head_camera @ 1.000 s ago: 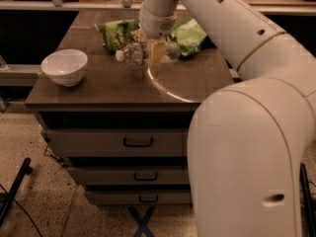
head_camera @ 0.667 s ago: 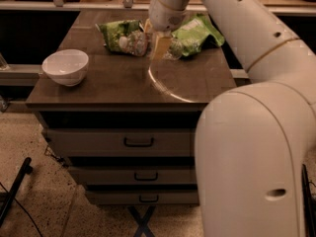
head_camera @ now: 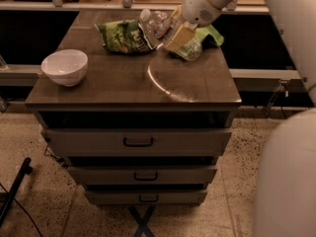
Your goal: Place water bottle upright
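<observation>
The water bottle (head_camera: 157, 24) is a small clear plastic bottle with a white cap. It is off the table top, tilted, with its cap pointing up and to the left. My gripper (head_camera: 174, 32) comes in from the upper right and is shut on the bottle's lower body. Its tan fingers (head_camera: 180, 35) lie against the bottle. The bottle hangs above the back of the dark table top (head_camera: 113, 83), between the two green bags. Its base shows below and to the right of the fingers.
A green chip bag (head_camera: 122, 36) lies at the back centre-left, and another green bag (head_camera: 210, 35) at the back right. A white bowl (head_camera: 64, 66) stands near the left edge. The table is a drawer cabinet (head_camera: 138, 142). My white arm fills the right side.
The bottle lay on the table beside the left chip bag. My gripper has taken hold of it, lifted it and moved back and to the right.
</observation>
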Motion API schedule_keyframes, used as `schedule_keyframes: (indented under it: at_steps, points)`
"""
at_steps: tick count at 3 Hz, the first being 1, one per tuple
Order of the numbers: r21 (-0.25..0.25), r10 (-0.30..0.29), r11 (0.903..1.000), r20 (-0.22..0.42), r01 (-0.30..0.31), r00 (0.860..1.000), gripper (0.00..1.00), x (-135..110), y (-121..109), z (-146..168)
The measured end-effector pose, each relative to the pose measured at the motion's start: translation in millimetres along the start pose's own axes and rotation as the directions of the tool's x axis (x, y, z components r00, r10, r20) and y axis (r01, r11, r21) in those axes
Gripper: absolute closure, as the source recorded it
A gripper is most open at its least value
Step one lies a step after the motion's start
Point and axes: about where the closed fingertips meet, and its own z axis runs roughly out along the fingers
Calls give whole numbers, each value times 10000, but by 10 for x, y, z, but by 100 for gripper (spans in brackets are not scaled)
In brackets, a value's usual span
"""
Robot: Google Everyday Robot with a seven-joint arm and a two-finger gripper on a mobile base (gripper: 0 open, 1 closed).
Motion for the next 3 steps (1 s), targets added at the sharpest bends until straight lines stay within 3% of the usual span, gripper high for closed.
schedule_keyframes:
  at_steps: [1, 2, 3]
  points:
    - [636, 1416, 9868, 1049, -1487, 9844, 100, 72, 188, -153]
    - [1022, 2049, 9671, 2299, -2330, 9514, 100, 139, 379, -102]
    - [1593, 2021, 9480, 3675, -2756, 9078, 100, 160, 407, -52]
